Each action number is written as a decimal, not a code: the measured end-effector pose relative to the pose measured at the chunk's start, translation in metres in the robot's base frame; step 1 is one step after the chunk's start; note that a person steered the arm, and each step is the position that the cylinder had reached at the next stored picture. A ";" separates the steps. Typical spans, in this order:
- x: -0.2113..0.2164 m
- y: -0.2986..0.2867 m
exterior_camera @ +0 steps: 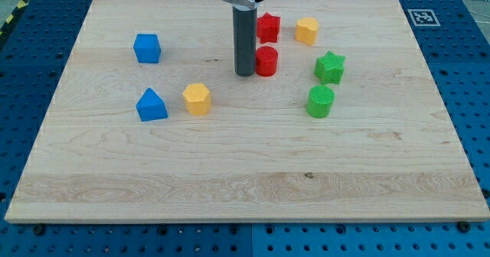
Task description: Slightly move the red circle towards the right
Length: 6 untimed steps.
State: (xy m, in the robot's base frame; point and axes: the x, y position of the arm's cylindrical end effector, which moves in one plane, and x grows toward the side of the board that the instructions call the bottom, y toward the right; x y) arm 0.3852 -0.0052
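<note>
The red circle [266,61] is a short red cylinder on the wooden board [245,188], above the middle of the view. My tip [244,73] stands right against the circle's left side, touching or nearly touching it. A red star [268,27] lies just above the circle, partly behind the rod.
A yellow heart [307,30] lies right of the red star. A green star [330,67] and a green circle [320,102] lie right of the red circle. A blue cube [147,48], a blue triangle [151,105] and a yellow hexagon [197,99] lie on the left.
</note>
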 end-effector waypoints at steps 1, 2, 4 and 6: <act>-0.003 0.000; -0.004 0.000; -0.004 0.000; -0.004 0.008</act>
